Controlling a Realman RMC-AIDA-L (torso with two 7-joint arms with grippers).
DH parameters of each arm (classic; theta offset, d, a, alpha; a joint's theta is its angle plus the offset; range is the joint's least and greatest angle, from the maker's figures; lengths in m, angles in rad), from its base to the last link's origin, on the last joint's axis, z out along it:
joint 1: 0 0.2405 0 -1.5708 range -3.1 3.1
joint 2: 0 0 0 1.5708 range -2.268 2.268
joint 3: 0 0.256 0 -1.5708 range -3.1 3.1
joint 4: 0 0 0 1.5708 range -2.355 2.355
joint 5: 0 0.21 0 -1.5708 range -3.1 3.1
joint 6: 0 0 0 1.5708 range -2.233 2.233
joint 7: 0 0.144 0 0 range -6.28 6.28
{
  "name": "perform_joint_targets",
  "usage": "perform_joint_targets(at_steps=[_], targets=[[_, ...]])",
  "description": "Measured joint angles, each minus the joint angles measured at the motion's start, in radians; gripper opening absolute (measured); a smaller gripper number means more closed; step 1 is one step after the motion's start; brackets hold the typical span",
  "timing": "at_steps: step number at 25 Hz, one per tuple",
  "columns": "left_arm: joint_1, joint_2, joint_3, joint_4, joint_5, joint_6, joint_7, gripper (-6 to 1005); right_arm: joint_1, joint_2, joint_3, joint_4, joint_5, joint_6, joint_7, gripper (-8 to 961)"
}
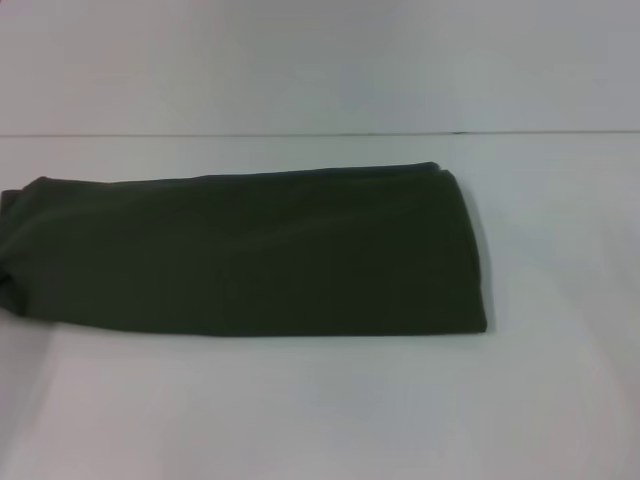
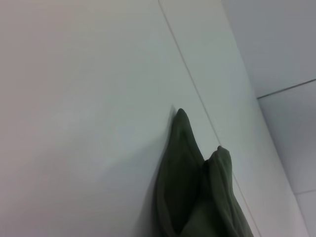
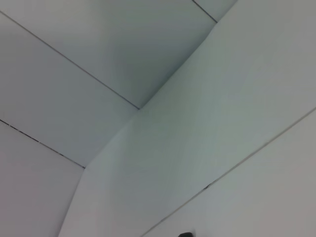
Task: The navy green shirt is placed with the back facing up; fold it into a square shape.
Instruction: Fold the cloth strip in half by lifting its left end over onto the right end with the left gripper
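The navy green shirt [image 1: 250, 255] lies flat on the white table as a long folded band, plain side up, reaching from the head view's left edge to right of centre. Its right end is a neat rounded fold; its left end is bunched. The left wrist view shows two pointed folds of the shirt [image 2: 190, 182] held by the left gripper. A tiny dark scrap of the shirt [image 3: 185, 234] shows at the edge of the right wrist view. Neither gripper appears in any view.
The white table [image 1: 320, 410] runs wide in front of and to the right of the shirt. A thin seam line [image 1: 300, 133] crosses the surface behind the shirt. Table edge and white panels [image 3: 74, 74] show in the right wrist view.
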Motion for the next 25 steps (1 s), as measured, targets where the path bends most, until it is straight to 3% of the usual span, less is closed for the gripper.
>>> perform_joint_targets(at_steps=[4, 10, 14, 17, 22, 25], targets=[[-0.011, -0.001, 0.001, 0.007, -0.006, 0.059, 0.034, 18, 0.001, -0.002, 0.001, 0.005, 0.000, 0.001, -0.003, 607], [-0.063, -0.025, 0.009, 0.087, -0.093, 0.274, 0.065, 18, 0.002, -0.002, 0.000, 0.007, -0.001, -0.004, -0.009, 606], [-0.117, -0.027, 0.025, 0.128, -0.100, 0.368, 0.038, 21, 0.006, -0.002, -0.003, 0.007, -0.001, -0.006, -0.015, 606], [-0.206, -0.041, 0.086, 0.140, -0.100, 0.418, 0.022, 23, 0.011, -0.002, -0.006, 0.007, 0.000, -0.007, -0.019, 606], [-0.290, -0.102, 0.228, 0.138, -0.100, 0.378, 0.079, 26, 0.012, 0.001, -0.008, 0.007, 0.000, -0.005, -0.020, 607], [-0.323, -0.156, 0.309, 0.121, -0.103, 0.301, 0.172, 27, 0.013, 0.005, -0.008, 0.007, -0.003, -0.002, -0.021, 607]])
